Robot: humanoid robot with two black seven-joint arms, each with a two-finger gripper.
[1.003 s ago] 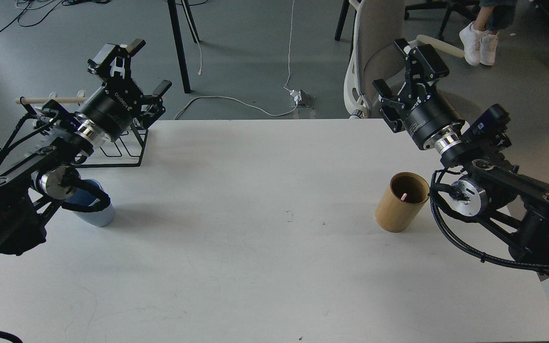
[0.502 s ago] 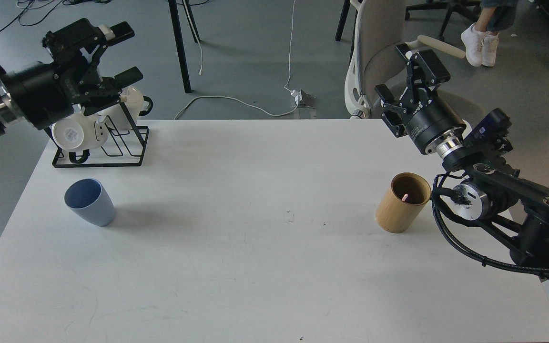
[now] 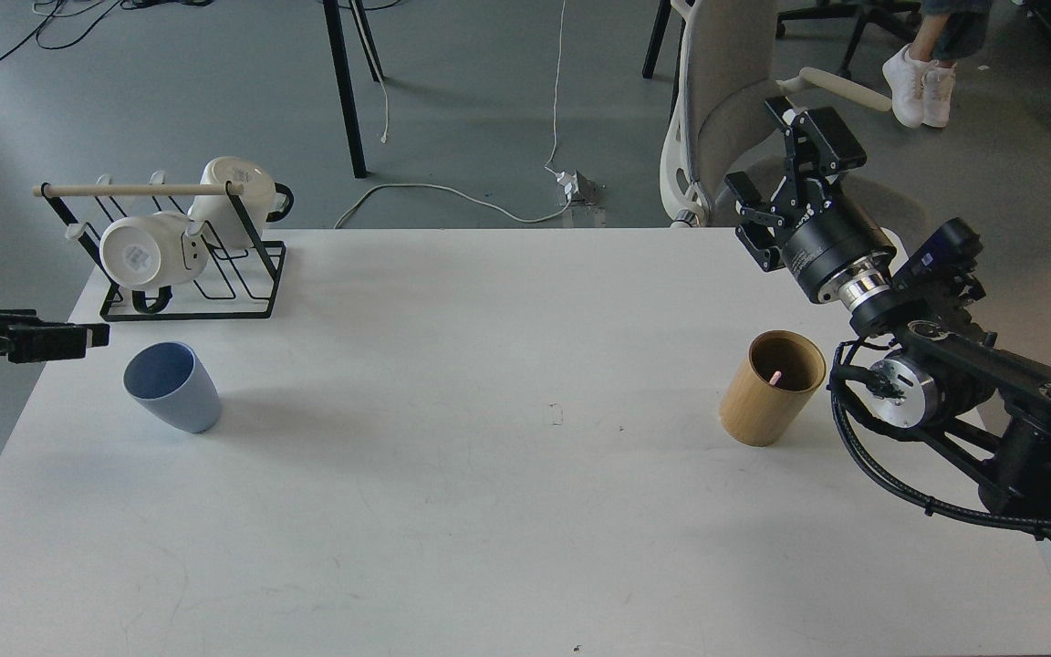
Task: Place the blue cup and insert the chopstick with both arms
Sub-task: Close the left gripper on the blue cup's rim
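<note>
The blue cup (image 3: 174, 390) stands upright on the white table (image 3: 489, 511) near its left edge, empty. My left gripper (image 3: 78, 336) comes in low from the left edge, just left of the cup and a little behind it; its two fingers look apart and hold nothing. A pink chopstick (image 3: 775, 375) shows only as a tip inside the tan bamboo cylinder (image 3: 763, 406) at the right. My right gripper (image 3: 785, 164) is open and empty, raised behind and above the cylinder, pointing away over the table's far edge.
A black wire rack (image 3: 243, 274) with a pale wooden rod and two white mugs (image 3: 138, 255) stands at the back left, behind the cup. A grey chair (image 3: 717, 91) stands behind the table's far right edge. A person's feet are on the floor beyond.
My left arm has swung away from the rack, down and out to the left, so the gripper now sits low beside the cup. The right gripper has shifted slightly right.
</note>
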